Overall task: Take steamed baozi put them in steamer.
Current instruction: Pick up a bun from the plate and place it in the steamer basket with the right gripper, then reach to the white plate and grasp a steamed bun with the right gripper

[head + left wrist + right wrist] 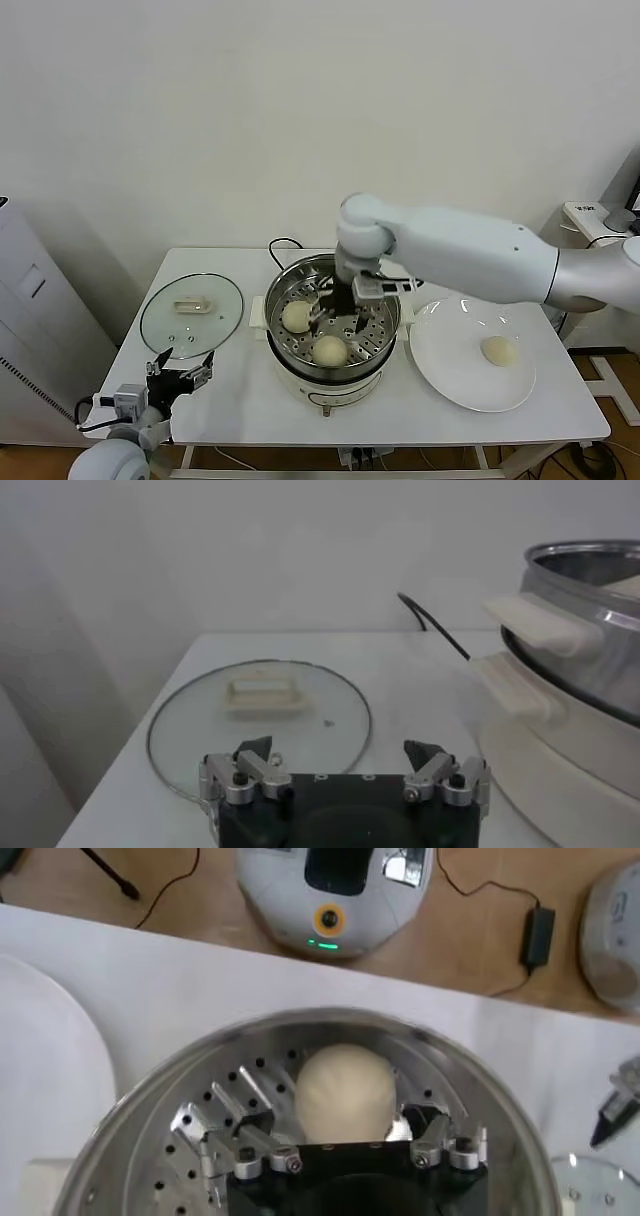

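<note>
The steamer (330,385) stands mid-table with two baozi showing on its perforated tray, one at the left (296,316) and one at the front (330,350). My right gripper (345,315) is lowered inside the pot above the tray. In the right wrist view the gripper (337,1121) is open, its fingers spread wider than a baozi (345,1088) that rests on the tray (180,1138) between and just beyond them. One more baozi (498,350) lies on the white plate (450,375). My left gripper (180,372) is open and empty at the table's front left.
The glass lid (190,315) lies flat left of the steamer, just beyond my left gripper (338,750). A black cord (280,245) runs behind the pot. The steamer's cream side handles (530,625) jut toward the lid and the plate. A white cabinet (30,330) stands left of the table.
</note>
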### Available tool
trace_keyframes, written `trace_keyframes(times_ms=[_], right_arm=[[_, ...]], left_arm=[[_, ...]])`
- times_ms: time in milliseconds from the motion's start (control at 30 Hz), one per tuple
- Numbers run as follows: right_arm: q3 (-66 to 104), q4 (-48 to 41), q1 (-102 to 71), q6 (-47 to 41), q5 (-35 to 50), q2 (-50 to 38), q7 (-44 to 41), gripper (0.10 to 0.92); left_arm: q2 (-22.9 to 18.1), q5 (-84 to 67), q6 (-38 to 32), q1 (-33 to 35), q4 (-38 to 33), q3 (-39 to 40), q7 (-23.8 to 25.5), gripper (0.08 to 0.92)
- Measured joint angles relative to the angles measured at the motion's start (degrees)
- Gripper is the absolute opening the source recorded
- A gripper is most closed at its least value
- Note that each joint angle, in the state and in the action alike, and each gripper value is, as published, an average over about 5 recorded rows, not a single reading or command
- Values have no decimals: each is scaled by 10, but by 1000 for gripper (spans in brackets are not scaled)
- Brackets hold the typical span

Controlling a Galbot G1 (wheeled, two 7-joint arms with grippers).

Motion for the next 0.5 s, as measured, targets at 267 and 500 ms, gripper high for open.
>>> trace_keyframes(times_ms=[267,500], right_arm=[[-17,-90,52,-94,77,-46,-21,823],[-55,-174,71,-157,134,-98,-42,823]], left_arm=[[1,-3,0,2,-4,-4,0,823],[4,-7,0,2,-4,-6,0,823]])
